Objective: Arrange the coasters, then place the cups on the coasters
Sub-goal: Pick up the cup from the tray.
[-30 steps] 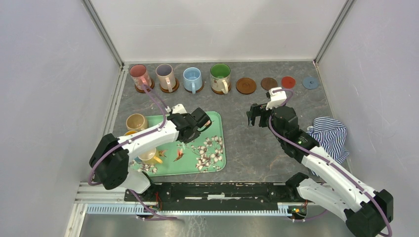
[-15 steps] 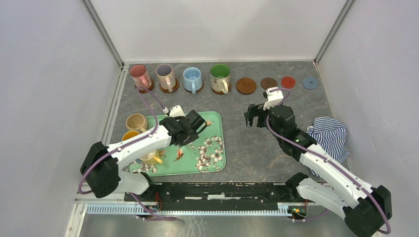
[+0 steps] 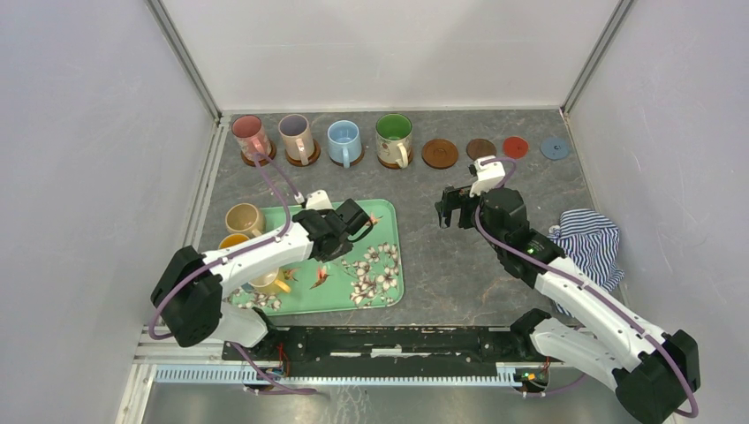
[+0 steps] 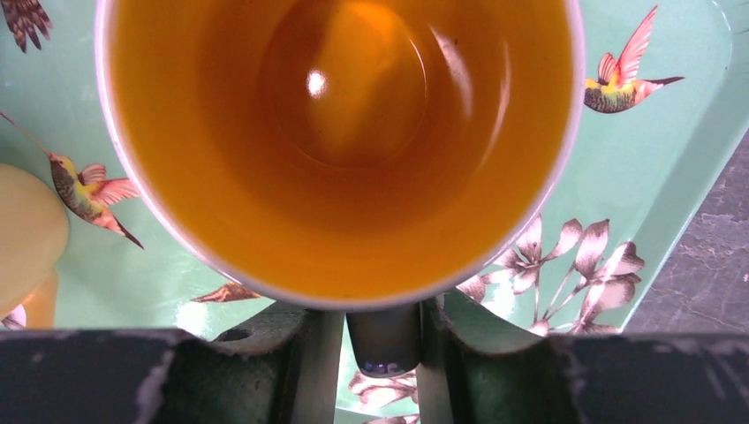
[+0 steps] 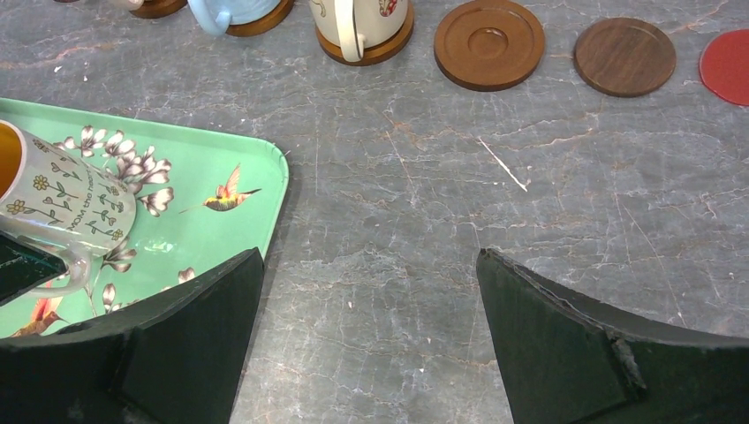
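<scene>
Grey stone worktop from above: the left pincer hangs over the tray. The free ringed coaster lies beyond it to the right, nearer the right pincer.

Left wrist: the orange cup shows its handle pointing back between close-set fingers; clamped or not, I cannot tell.

Right wrist: jaws wide, empty, coaster ahead.

1 overhead view, 2 wrist close-ups (all share the tray).
</scene>
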Controlling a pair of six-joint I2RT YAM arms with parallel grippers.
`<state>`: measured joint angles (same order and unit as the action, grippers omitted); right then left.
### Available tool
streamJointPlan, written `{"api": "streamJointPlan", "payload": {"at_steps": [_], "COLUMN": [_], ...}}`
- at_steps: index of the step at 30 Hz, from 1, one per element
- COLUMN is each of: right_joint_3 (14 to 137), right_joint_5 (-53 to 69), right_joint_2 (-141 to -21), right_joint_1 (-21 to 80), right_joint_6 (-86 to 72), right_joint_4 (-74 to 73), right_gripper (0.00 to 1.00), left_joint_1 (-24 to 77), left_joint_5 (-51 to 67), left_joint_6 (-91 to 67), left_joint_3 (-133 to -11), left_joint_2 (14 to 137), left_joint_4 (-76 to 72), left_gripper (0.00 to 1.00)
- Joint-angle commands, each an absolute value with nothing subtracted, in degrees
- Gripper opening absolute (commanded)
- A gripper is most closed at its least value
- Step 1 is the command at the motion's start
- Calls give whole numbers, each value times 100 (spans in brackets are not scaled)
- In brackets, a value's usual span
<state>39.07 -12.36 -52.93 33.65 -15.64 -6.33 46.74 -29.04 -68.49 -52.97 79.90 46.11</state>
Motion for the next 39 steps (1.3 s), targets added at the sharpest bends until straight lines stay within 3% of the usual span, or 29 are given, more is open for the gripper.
{"api": "streamJointPlan", "payload": {"at_steps": [1, 6, 10, 23, 39], "right_joint_3": [3931, 3911, 3913, 3942, 4113], "right_joint_5": [-1355, -1363, -1363, -1407, -1651], "right_joint_2": [-5140, -5116, -5106, -5002, -4764], "right_joint_1": [3382, 3384, 3379, 3384, 3383], "right_joint_6": [-1549, -1555, -1566, -1599, -1558], "right_joint_4": [-484, -493, -484, -535, -730], "right_gripper": [98, 98, 98, 98, 98], "left_joint_1": [4693, 4693, 4692, 4879, 5526], "left_joint_5": [-3337, -3341, -3262, -2338, -2338], "left_joint_6": [-6585, -6414, -6202, -4504, -3566], "left_joint_3": [-5231, -5140, -5076, -4678, -5428], "left_joint_2": [8036, 8102, 8098, 7186, 7386], "left_joint_4": [4500, 4357, 4180, 2492, 2090], "left_gripper": [37, 24, 3, 2, 2]}}
